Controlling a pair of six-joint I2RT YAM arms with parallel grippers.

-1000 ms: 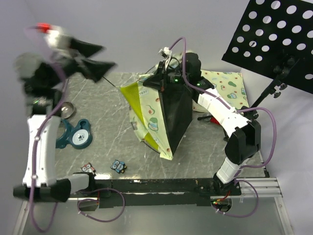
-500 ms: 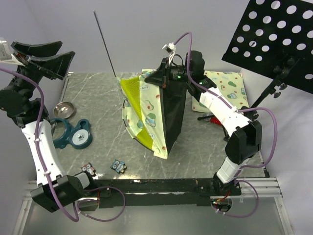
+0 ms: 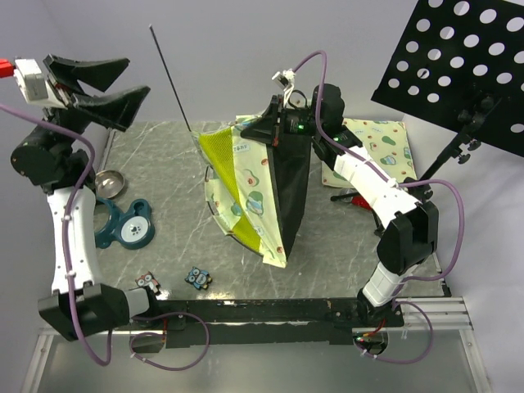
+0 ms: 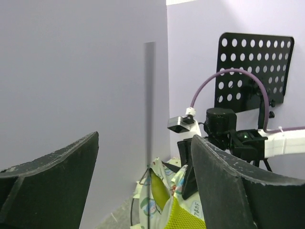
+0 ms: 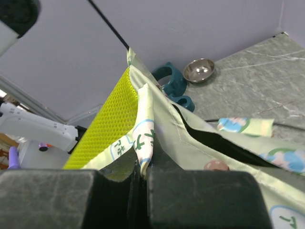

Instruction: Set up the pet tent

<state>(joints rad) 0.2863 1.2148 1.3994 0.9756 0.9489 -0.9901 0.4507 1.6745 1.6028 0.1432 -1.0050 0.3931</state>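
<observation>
Robotics lab, test cell: left arm (image 3: 70,237) and right arm (image 3: 368,184) bolted to black mounting rail (image 3: 270,311) at edge of marble-look counter (image 3: 344,246); purple cables (image 4: 228,71) loose; plain lilac walls (image 3: 221,49); perforated black panel (image 3: 458,57) on stand (image 3: 453,150).

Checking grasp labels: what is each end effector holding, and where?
Right end effector: shut on the tent, pinching a fabric fold at its raised top edge. Left end effector: open, holding nothing.
</observation>
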